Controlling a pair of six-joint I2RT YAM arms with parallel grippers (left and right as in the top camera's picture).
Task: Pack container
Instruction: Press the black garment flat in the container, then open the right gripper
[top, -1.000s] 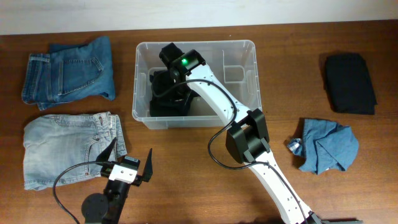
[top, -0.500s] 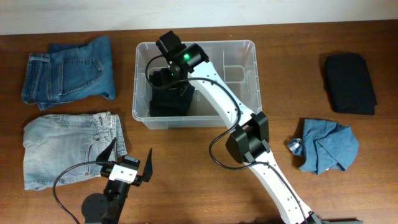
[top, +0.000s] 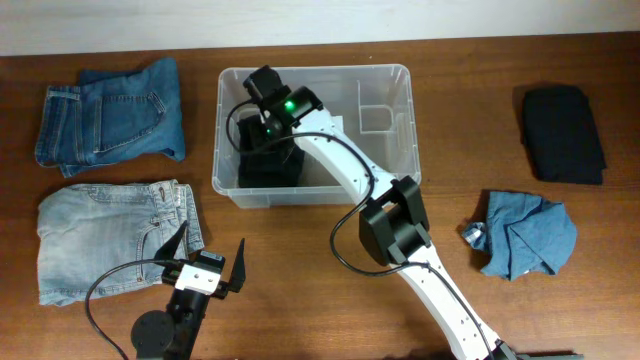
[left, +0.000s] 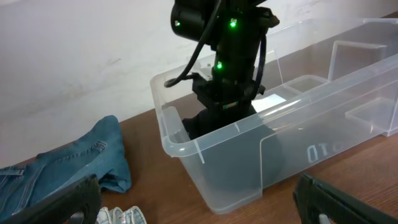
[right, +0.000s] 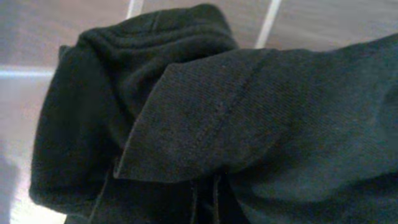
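2 arms: the right arm (top: 335, 165) reaches into the bin from the front; the left gripper (top: 205, 258) sits idle near the table's front edge.
Container (top: 385, 165): mid-table near the back edge, lying lengthwise left to right, with only its left end filled.
Load: 1 black garment (top: 262, 170) bunched at that left end, directly under the right wrist.
Right gripper (left: 222, 99): low on the garment. Dark cloth fills its own camera, and the fingers are closed.
Left fingers (left: 68, 199): spread wide, holding nothing.
Waiting outside: dark jeans (top: 110, 115) and pale jeans (top: 110, 240) to the left, a second black piece (top: 563, 133) and a crumpled blue cloth (top: 525, 235) to the right.
Risk 1: if cloth is pinched or snagged on a finger when the arm lifts, the garment likely comes back up and unfolds.
Risk 2: a sideways pull near the left wall could drag the light bin across the table.
Risk 3: a loosely bunched garment may take up room the 4 remaining pieces need.
Change over 1 s: the right wrist has shifted left and toward the back wall, and the garment looks slightly more compact. Left arm, bin and table clothing are unmoved.
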